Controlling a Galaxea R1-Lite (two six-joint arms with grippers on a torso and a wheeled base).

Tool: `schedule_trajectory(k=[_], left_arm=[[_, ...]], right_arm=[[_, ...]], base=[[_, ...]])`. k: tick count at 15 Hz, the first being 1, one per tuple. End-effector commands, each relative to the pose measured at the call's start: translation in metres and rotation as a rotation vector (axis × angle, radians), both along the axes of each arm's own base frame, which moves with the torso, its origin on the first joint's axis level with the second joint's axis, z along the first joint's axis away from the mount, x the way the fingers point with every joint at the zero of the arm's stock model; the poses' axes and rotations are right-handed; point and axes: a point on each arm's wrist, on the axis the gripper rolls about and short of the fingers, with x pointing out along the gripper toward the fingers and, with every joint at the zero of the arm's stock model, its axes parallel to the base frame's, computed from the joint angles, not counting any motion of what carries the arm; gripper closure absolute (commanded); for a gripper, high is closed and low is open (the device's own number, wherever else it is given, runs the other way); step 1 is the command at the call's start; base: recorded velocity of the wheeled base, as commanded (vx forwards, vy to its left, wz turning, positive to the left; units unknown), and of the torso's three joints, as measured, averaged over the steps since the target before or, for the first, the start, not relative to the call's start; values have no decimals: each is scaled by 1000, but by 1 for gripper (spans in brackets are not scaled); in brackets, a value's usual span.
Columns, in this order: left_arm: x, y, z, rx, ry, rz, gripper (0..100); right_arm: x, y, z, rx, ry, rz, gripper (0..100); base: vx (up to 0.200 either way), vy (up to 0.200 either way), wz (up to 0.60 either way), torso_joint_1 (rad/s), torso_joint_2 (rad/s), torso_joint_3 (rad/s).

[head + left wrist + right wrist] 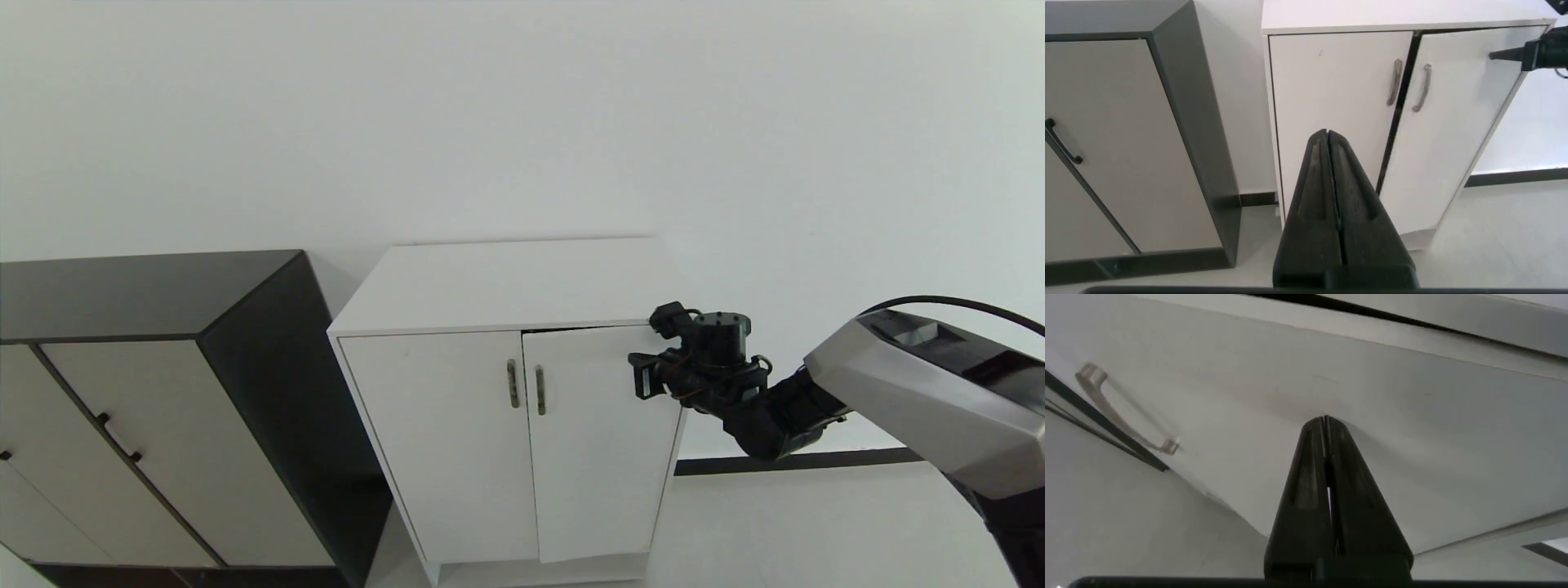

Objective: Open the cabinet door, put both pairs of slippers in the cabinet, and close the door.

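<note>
Right now the white cabinet (506, 282) stands against the wall (522, 122), front facing the robot, two doors meeting at a vertical centre seam. R door (604, 457) is ajar a crack: there's a dark gap along its top edge and at the seam, and its bottom edge hangs lower than the L door (441, 441) in head view. It hinges on the outer R edge, free edge at the seam. L door sits flush. L handle (513, 384) and R handle (540, 389) are slim bars, long axis vertical, either side of the seam, in the upper half of the doors.

Edges/room: dark cabinet (269, 384) is just beside the white one on its L, so it's tight on that side. On the R there's bare floor (800, 531) and wall w/ a dark strip (816, 461) at its base, so open room there and in front of the doors.

R gripper (641, 377) is up by the R door's top outer corner, near the hinge side, pointing at the door face; fingers pressed together, nothing btwn them. Wrist view puts its tip right at the panel; contact can't tell. L gripper (1328, 139) is low, well back from the cabinet, aimed roughly at the L door, fingers likewise closed on nothing.
</note>
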Motion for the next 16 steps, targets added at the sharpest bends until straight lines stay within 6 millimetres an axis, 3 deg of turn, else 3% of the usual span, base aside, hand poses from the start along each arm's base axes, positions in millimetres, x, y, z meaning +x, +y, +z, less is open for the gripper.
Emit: schedule_trajectory(k=[1,10,14,16], left_arm=[[0,0,0,0,1,0,100],[0,0,0,0,0,0,100],[0,0,0,1,0,0,100],[0,0,0,0,0,0,100]], right_arm=[[4,1,-4,-2,4,0,100],[1,0,0,-3,7,-2,100],[-40,-18,22,-9,21,-11,100],[-88,-40,30,-23,27,-47,100]], base=[[0,0,0,0,0,0],[0,0,0,0,0,0],[0,0,0,0,0,0],[0,0,0,0,0,0]])
